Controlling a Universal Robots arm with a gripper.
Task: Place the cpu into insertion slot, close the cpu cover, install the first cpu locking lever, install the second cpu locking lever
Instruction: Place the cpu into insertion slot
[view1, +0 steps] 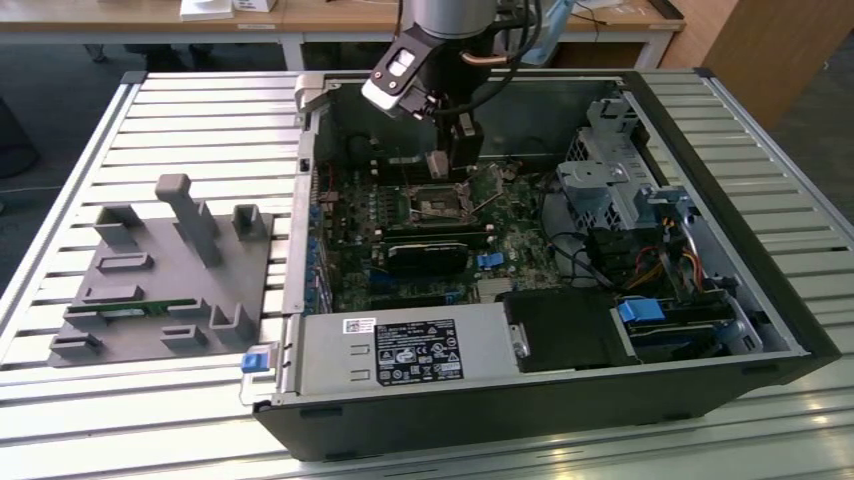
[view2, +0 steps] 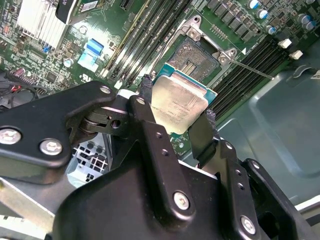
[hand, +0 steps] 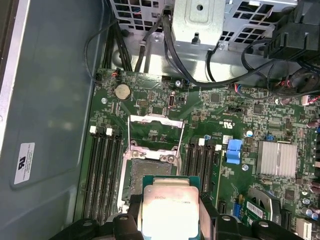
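end effector (view2: 177, 117) grips cpu (view2: 177, 102).

Soft, even light fills the exterior view, probably from overhead. The slatted table (view1: 174, 110) on the exterior view's left shines pale, while the inside of the computer case (view1: 561, 400) sits in shadow, the gripper (view1: 447, 165) dark against it. In the first wrist view the cpu (hand: 167, 210) glares almost white, and the heatsink (hand: 276, 158) is bright too. In the second wrist view the near black gripper body looks soft and the motherboard (view2: 105, 20) beyond is clearer.
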